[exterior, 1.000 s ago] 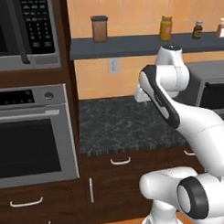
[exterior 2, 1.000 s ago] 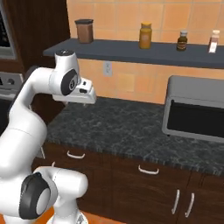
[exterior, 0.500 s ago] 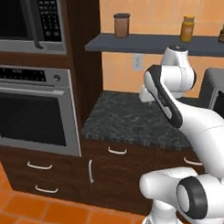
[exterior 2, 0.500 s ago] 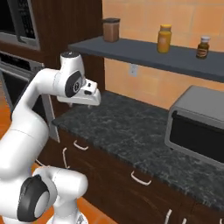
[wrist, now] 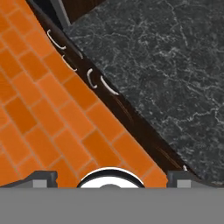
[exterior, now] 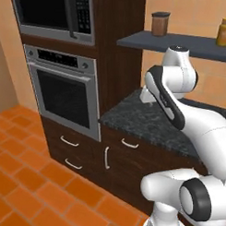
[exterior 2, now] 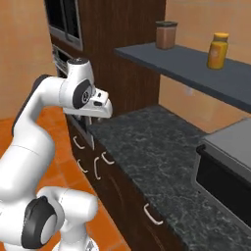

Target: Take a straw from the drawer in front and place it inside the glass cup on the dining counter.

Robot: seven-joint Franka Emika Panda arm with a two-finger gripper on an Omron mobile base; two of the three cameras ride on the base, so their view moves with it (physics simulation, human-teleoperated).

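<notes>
My gripper (exterior 2: 101, 113) hangs over the front edge of the dark speckled granite worktop (exterior 2: 147, 147), pointing down. In the hand view its fingertips (wrist: 42, 176) stand wide apart, open, with nothing between them; my gripper (wrist: 112, 176) looks down on orange floor tiles and cabinet fronts. Dark-brown drawers with curved silver handles sit shut under the worktop: one drawer (exterior: 130, 146) below its left end, also seen as the drawer front (exterior 2: 105, 159) and its handle (wrist: 109, 86). The straw, the glass cup and the dining counter are out of view.
A steel-fronted oven (exterior: 66, 95) with a microwave (exterior: 53, 15) above fills the tall cabinet on the left. A wall shelf (exterior 2: 196, 66) carries jars. A dark countertop oven (exterior 2: 228, 169) stands at the right. Orange tiled floor (exterior: 29, 182) spreads to the left.
The whole picture has shifted right in both base views: the camera has swung left, bringing the oven column and floor into view. The arm keeps the same pose.
</notes>
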